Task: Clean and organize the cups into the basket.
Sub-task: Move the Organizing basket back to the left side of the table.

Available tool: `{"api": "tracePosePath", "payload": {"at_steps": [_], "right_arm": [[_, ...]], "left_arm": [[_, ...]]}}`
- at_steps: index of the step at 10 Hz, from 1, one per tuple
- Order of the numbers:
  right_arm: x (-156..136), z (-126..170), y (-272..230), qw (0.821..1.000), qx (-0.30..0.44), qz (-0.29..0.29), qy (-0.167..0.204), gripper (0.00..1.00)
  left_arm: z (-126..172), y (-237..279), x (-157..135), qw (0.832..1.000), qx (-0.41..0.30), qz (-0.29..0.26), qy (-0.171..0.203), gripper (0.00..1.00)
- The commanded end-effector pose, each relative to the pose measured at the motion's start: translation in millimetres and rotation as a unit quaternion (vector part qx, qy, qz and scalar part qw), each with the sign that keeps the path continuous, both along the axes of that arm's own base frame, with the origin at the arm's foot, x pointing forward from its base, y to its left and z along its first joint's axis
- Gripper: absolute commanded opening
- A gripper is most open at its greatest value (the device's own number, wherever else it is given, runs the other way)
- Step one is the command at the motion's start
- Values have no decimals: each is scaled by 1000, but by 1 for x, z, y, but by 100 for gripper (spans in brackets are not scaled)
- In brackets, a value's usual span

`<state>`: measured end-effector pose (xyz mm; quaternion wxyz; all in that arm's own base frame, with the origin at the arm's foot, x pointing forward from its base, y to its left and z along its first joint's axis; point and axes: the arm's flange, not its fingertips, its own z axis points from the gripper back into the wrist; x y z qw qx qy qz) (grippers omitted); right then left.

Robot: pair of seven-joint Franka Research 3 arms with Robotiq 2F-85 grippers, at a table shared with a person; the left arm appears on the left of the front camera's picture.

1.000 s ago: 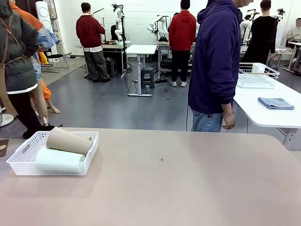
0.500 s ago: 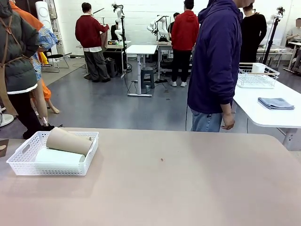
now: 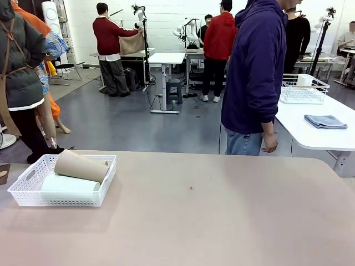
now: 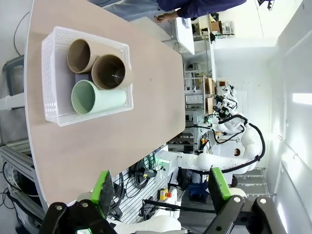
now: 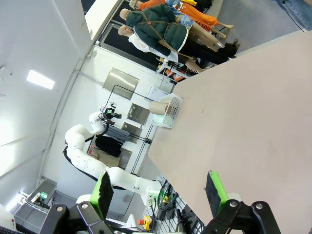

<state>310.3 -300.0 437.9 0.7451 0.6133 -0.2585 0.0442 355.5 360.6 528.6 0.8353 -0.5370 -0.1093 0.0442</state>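
The white mesh basket (image 3: 22,191) sits at the table's left end. A tan-brown cup (image 3: 82,165) lies in it on its side, above a pale mint cup (image 3: 69,187). From high above, the left wrist view shows the basket (image 4: 47,78) holding three cups on their sides: a tan one (image 4: 80,54), a browner one (image 4: 112,72) and the mint one (image 4: 95,97). My left gripper (image 4: 160,187) hangs open, far above them. My right gripper (image 5: 159,191) is open over the table edge, far from the basket (image 5: 170,117).
A person in a dark blue hoodie (image 3: 255,72) stands at the far right edge of the table, hands down. A white side table (image 3: 316,133) at the right carries a wire basket (image 3: 304,88) and a folded grey cloth (image 3: 325,121).
Nothing on the table has moved. Only people in the background have shifted.
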Motion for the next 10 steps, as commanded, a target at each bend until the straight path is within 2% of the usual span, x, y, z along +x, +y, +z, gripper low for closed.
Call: {"api": "tracePosePath", "payload": {"at_steps": [1,10], "right_arm": [[1,0,0,1000,-3,-2,0,100],[1,0,0,1000,-3,-2,0,100]], "left_arm": [[1,1,-2,1000,1,2,-1,100],[1,1,-2,1000,1,2,-1,100]]}}
